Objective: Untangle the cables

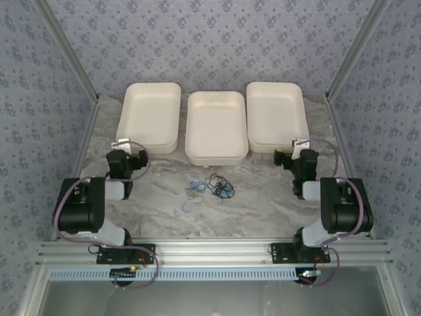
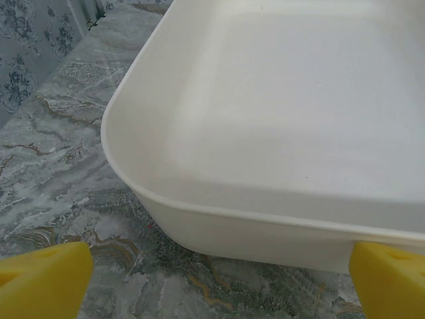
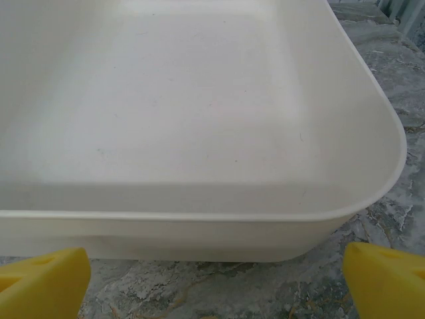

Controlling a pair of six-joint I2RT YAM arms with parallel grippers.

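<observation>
Between your two arms, on the marbled surface, the cables lie in one small tangle of blue, yellow-tan and black strands. They sit just in front of the middle tray, well apart from both arms. Your left end effector stands wide open with nothing in it, its yellow fingertips spread before the near corner of the left tray. Your right end effector is equally wide open and empty, facing the near corner of the right tray.
</observation>
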